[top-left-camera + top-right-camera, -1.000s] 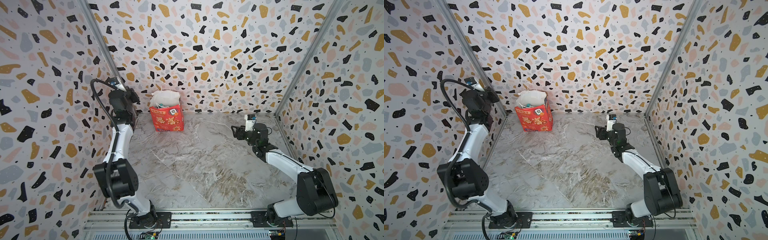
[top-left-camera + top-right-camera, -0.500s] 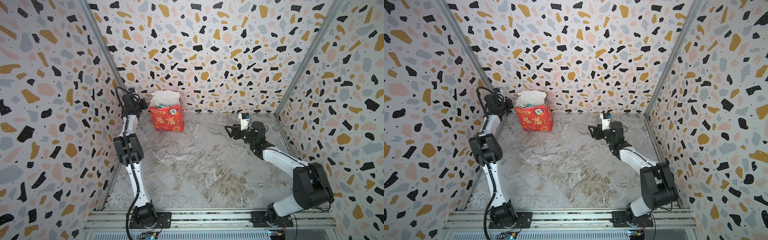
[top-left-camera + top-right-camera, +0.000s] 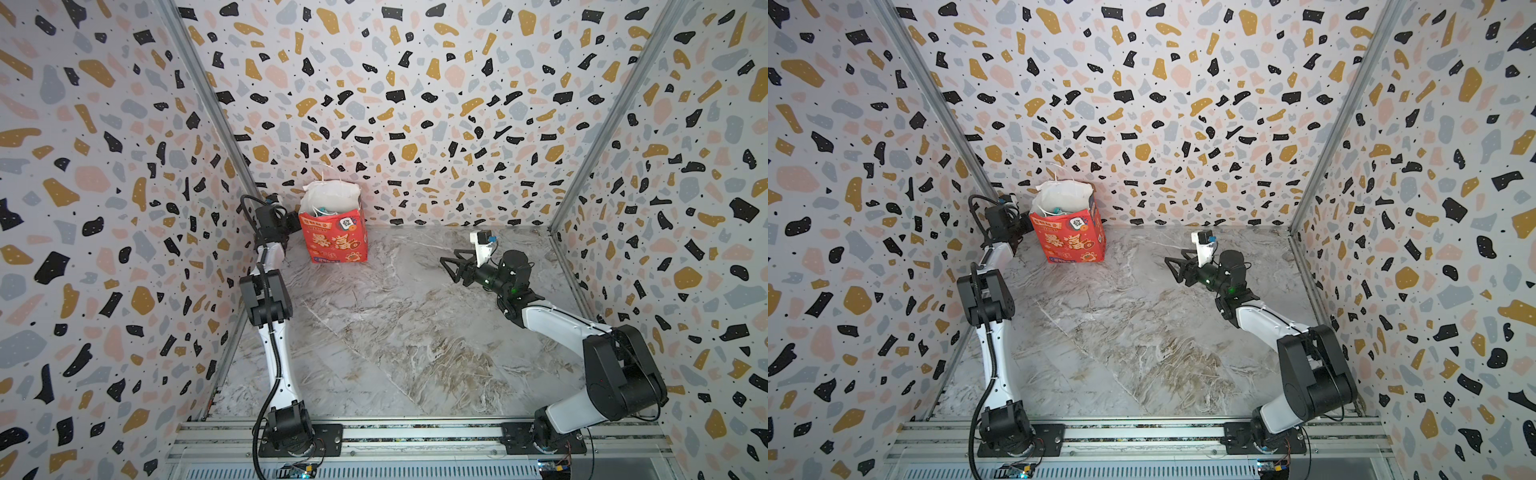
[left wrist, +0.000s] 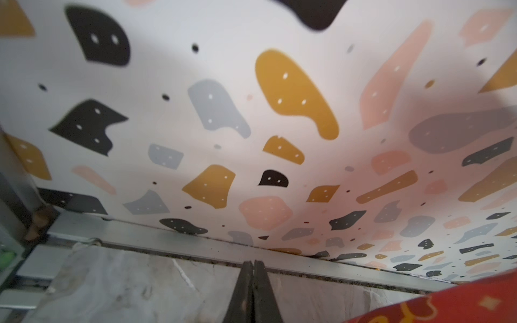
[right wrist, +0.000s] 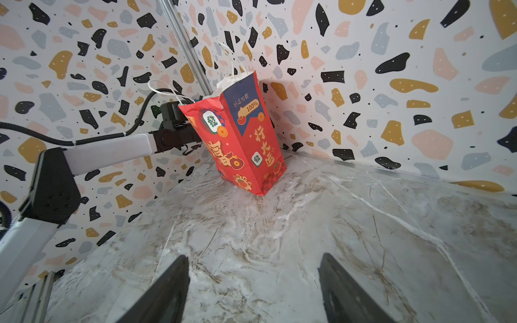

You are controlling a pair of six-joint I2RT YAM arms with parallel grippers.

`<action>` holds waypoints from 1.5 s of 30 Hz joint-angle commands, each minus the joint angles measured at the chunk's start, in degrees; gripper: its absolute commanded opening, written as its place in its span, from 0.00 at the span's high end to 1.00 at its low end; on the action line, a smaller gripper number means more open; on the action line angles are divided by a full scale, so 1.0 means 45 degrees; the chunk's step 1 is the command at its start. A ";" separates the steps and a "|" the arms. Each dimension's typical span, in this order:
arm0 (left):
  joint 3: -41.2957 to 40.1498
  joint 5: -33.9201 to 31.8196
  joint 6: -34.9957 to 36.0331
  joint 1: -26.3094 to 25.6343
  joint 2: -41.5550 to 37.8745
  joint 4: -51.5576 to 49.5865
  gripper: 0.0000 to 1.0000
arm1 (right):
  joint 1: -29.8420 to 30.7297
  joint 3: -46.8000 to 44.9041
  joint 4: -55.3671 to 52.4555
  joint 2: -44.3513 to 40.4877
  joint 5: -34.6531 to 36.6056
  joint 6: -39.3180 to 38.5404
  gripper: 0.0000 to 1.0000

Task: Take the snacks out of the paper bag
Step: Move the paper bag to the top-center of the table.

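The red paper bag (image 3: 337, 239) (image 3: 1073, 241) (image 5: 243, 145) stands upright in the back left corner, against the rear wall. Its white inside and cord handles show at the mouth. A bit of teal snack (image 3: 330, 211) peeks out among them; the other snacks are hidden. My left gripper (image 3: 291, 221) (image 4: 254, 264) is shut on nothing, low beside the bag's left side, whose red edge (image 4: 453, 304) fills a corner of the left wrist view. My right gripper (image 3: 449, 267) (image 3: 1173, 270) (image 5: 253, 258) is open and empty, above the table, pointing at the bag from well to its right.
Terrazzo-patterned walls close in the back and both sides, with aluminium posts (image 3: 208, 104) in the corners. The marble tabletop (image 3: 395, 332) stretches from the bag to the front mounting rail (image 3: 415, 436). The left arm (image 5: 106, 151) lies along the left wall.
The left arm unfolded from high by the left wall and reached down beside the bag. The right gripper moved left toward the bag, its jaws spreading slightly wider.
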 commanded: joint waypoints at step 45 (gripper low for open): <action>-0.2085 0.1671 0.3077 -0.4717 -0.1524 0.0949 1.00 | -0.2401 0.0884 0.0672 0.0738 0.1532 0.3421 0.24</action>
